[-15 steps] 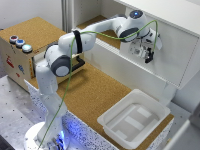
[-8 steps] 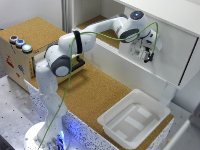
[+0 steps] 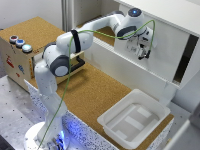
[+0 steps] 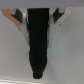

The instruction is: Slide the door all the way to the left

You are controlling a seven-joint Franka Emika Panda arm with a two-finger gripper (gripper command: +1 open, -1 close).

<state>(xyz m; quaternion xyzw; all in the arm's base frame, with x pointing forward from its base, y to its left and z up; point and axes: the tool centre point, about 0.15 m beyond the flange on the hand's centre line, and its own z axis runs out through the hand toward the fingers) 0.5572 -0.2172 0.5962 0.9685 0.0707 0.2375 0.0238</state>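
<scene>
The door (image 3: 162, 62) is a plain white panel on the front of the white cabinet at the exterior view's right. Its small dark handle (image 3: 145, 54) is mostly hidden by my hand. My gripper (image 3: 144, 51) is pressed against the door at the handle. In the wrist view the handle (image 4: 40, 45) is a dark bar on the white door (image 4: 67, 55). My gripper (image 4: 40, 15) straddles it, with one fingertip (image 4: 20, 19) tight against each side. A dark gap (image 3: 183, 59) shows at the door's right-hand edge.
A shallow white plastic tray (image 3: 150, 107) sits on the cork tabletop (image 3: 95, 95) below the cabinet. A wooden box with coloured buttons (image 3: 17, 50) stands at the exterior view's left. The cabinet is behind my hand.
</scene>
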